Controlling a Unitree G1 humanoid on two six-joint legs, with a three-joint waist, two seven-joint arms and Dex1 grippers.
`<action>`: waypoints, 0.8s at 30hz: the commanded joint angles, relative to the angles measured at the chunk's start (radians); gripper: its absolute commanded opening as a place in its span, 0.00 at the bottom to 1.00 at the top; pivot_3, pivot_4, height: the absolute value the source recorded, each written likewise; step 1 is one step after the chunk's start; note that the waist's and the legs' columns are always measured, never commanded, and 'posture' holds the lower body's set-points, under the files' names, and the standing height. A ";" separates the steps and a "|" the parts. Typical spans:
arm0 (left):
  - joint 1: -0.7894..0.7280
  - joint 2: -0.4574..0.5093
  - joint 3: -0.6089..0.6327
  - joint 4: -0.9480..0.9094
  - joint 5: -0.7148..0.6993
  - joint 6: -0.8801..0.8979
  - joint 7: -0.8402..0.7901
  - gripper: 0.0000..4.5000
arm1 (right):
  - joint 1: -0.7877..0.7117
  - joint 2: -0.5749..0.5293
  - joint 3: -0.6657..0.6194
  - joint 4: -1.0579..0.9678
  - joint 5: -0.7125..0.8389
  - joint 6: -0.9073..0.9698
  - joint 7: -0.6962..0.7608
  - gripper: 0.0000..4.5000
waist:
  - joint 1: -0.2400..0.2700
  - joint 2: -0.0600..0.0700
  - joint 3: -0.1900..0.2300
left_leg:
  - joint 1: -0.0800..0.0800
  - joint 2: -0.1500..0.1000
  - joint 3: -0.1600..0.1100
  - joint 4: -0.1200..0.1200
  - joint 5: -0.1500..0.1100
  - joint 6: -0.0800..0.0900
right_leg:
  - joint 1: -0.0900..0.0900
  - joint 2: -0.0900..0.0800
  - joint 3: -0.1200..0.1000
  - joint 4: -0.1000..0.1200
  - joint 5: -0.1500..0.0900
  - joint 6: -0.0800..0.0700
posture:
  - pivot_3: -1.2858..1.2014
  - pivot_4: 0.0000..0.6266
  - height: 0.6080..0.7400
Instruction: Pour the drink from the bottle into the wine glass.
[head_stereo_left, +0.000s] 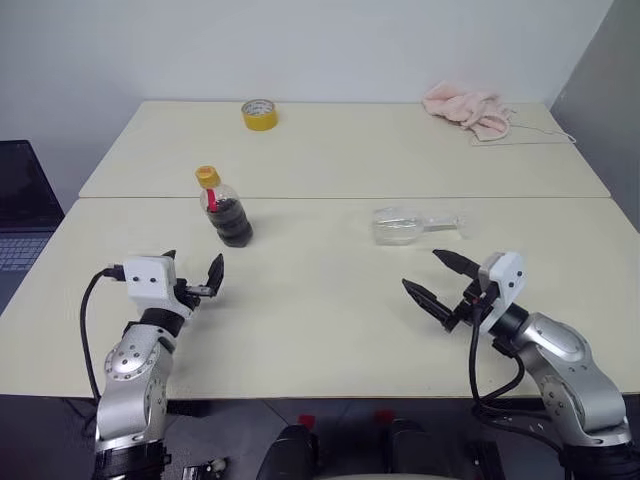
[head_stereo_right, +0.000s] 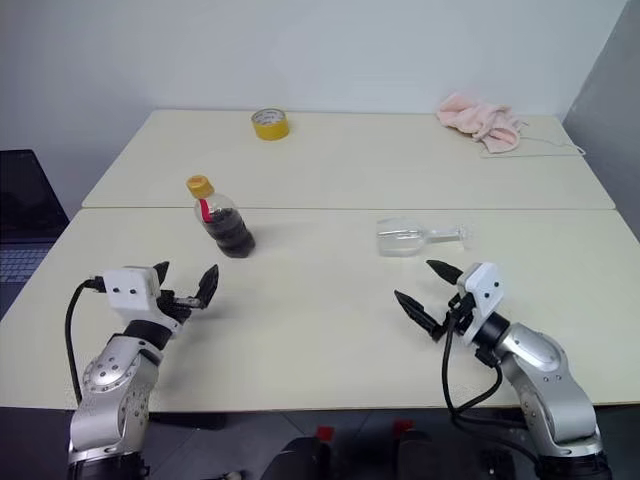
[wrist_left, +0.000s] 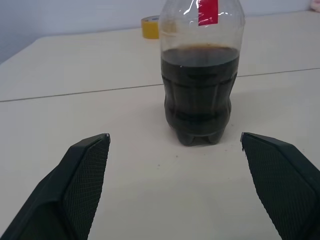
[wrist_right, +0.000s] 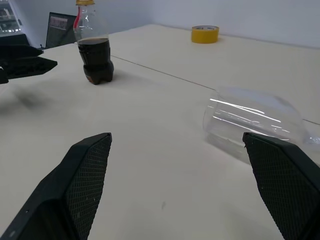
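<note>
The bottle (head_stereo_left: 227, 212) is standing upright and capped on the tabletop (head_stereo_left: 320, 300), just ahead of the left pincer (head_stereo_left: 196, 272), its lower half holding the dark drink (wrist_left: 199, 90). The wine glass (head_stereo_left: 415, 225) is lying on its side, just beyond the right pincer (head_stereo_left: 438, 281), stem pointing away from the bottle. Both pincers are hovering released, jaws spread wide, grasping nothing. A yellow tape roll (head_stereo_left: 259, 114) and a pink cloth (head_stereo_left: 468, 109) are lying well beyond the pincers, at the far edge
</note>
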 joint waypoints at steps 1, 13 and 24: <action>-0.042 0.004 -0.015 0.015 0.024 0.000 0.018 0.99 | -0.032 -0.007 0.008 -0.060 0.036 0.024 0.014 1.00 | 0.000 0.000 0.000 | 0.000 0.000 0.000 0.000 0.000 0.000 | 0.000 0.000 0.000 0.000 0.000 0.000 | 0.52 0.24 1.00; -0.205 -0.022 -0.032 0.203 0.017 -0.050 0.003 0.99 | -0.143 -0.035 0.043 -0.093 0.087 0.120 0.034 1.00 | 0.000 0.000 0.000 | -0.001 0.000 -0.001 0.000 0.000 0.000 | 0.000 0.000 -0.001 0.000 0.000 0.000 | 0.52 0.24 1.00; -0.336 -0.030 -0.057 0.412 0.054 -0.160 -0.008 0.99 | -0.194 -0.028 0.068 -0.062 0.075 0.108 0.056 1.00 | 0.000 -0.001 0.000 | -0.001 0.000 -0.001 0.001 0.000 0.000 | -0.001 0.000 -0.001 0.000 0.000 0.000 | 0.52 0.24 1.00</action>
